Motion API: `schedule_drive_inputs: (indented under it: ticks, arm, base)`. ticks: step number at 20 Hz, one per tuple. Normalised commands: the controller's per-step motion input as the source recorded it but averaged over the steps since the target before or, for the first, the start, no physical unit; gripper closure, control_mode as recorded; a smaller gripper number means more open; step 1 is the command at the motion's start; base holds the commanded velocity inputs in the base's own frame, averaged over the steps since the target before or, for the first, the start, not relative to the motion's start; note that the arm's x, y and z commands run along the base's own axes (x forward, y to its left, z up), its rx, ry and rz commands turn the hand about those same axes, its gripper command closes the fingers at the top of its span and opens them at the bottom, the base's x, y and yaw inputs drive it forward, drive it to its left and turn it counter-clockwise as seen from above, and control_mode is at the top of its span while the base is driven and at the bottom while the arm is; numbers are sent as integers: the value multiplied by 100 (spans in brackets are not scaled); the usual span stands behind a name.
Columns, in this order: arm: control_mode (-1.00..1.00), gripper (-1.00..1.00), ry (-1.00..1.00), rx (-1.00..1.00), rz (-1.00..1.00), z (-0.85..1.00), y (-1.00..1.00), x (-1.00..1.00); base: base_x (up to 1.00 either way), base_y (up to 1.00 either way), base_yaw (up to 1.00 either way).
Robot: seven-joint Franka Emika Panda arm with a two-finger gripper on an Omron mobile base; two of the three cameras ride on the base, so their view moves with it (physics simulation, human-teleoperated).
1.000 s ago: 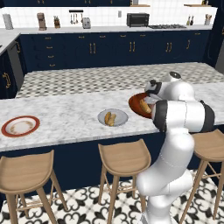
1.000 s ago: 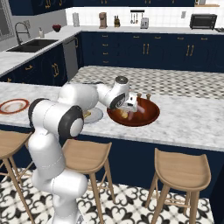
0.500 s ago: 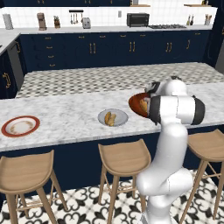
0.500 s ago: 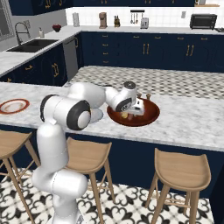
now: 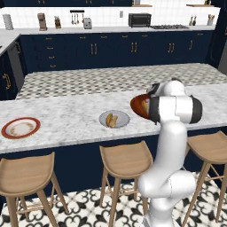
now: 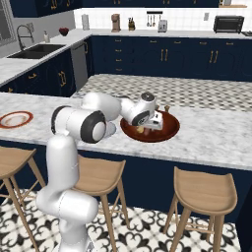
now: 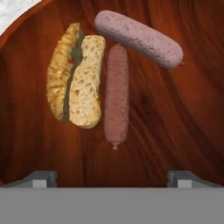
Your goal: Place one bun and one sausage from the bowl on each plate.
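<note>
The bowl (image 6: 170, 132) sits on the table (image 6: 216, 142), holding one bun (image 7: 78, 78) and two sausages: a darker sausage (image 7: 116, 94) just beside the bun and a paler sausage (image 7: 139, 38) across its end. The gripper (image 7: 112, 177) hovers above, jaws fully open and empty. Risk: descending fingers may catch both sausages or nudge the bun. The grey plate (image 5: 114, 119) already holds food; the red-rimmed plate (image 5: 20, 128) lies well apart.

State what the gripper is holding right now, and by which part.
Nothing is held. The gripper hangs open over the bowl, its fingertips apart and clear of the bun and both sausages.
</note>
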Motion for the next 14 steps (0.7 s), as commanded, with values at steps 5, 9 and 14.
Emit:
schedule_drive_inputs:
  ticks: [5,9,14]
  arm:
    - [-100,-100,1,0,16,-30,0,51]
    - [-100,-100,4,0,9,-17,-21,32]
    - [-100,-100,7,0,0,-9,-10,23]
  base:
    - [0,0,0]
    - [0,0,0]
    - [0,0,0]
